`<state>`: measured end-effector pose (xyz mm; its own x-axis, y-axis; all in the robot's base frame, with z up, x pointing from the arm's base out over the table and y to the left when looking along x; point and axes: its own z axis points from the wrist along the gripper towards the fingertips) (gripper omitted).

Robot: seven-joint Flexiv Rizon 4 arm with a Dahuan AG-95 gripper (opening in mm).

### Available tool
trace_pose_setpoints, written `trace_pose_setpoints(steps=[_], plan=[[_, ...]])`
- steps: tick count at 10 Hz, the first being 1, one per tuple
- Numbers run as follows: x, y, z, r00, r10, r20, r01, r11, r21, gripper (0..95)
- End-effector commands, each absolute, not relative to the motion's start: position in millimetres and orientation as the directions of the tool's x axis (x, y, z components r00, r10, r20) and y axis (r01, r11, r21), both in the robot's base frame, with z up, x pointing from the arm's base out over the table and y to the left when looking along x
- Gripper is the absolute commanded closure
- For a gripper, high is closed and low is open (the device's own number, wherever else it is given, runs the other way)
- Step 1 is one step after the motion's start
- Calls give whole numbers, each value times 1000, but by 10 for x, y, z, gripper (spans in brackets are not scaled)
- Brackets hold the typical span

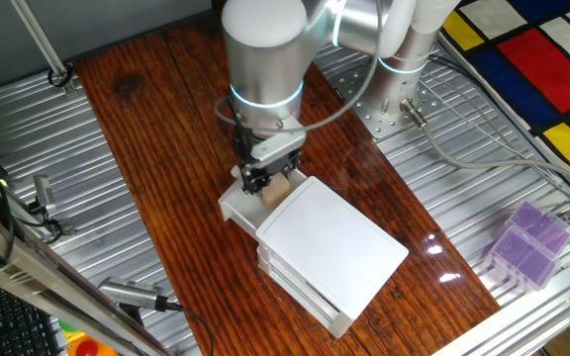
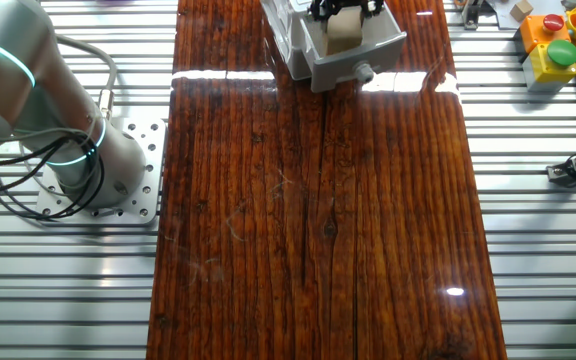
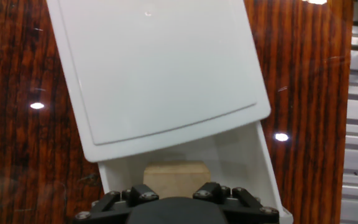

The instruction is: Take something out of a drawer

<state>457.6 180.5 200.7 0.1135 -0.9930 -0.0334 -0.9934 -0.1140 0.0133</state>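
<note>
The white stacked box (image 1: pixel 330 237) stands on the wooden table with its top drawer (image 1: pixel 237 203) pulled out. The drawer also shows in the other fixed view (image 2: pixel 353 58), with its small round knob (image 2: pixel 364 72), and in the hand view (image 3: pixel 253 168). The tan block (image 2: pixel 343 32) sits in the open drawer; it also shows in one fixed view (image 1: pixel 279 190) and the hand view (image 3: pixel 174 176). My gripper (image 1: pixel 269 178) reaches down into the drawer, and its black fingers (image 2: pixel 320 12) stand close against both sides of the block. The fingertips are visible in the hand view.
A purple plastic box (image 1: pixel 527 242) lies on the metal bench at the right. A metal clamp (image 1: pixel 43 203) and a tool (image 1: pixel 132 294) lie at the left. Coloured toys (image 2: pixel 558 40) stand at the other fixed view's top right. The arm's base (image 2: pixel 88 165) is bolted beside the table.
</note>
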Motion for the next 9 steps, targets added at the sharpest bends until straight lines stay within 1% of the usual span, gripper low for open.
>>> trace_pose_setpoints(steps=[1,7,9], plan=[[4611,1800,2101,104,-994,-26,-994,-104,19,950],[4703,1665,2443,108,-993,-38,-992,-110,57,950],[4707,1631,2486,116,-993,-31,-991,-117,57,950]])
